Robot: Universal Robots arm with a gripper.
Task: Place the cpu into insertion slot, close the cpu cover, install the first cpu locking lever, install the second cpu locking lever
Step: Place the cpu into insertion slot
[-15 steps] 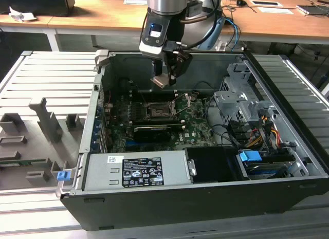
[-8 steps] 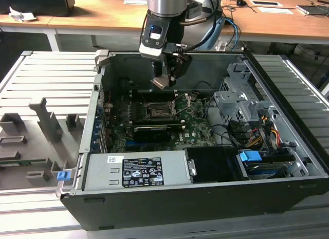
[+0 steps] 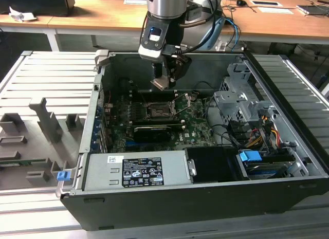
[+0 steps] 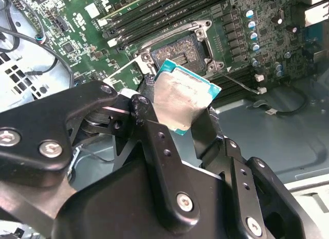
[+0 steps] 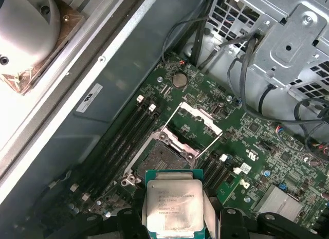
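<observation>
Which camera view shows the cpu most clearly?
The first wrist view: the cpu faces the camera, almost whole. The second wrist view shows it tilted, partly behind a finger. The exterior view shows a small pale plate in the gripper.

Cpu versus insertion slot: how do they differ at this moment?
The cpu is pale silvery with a teal edge; the insertion slot is dark-centred with a metal rim. The cpu hangs above the board, clamped in the jaws of the gripper; the insertion slot sits fixed on the board, empty and uncovered. Both are square, similar in footprint.
</observation>
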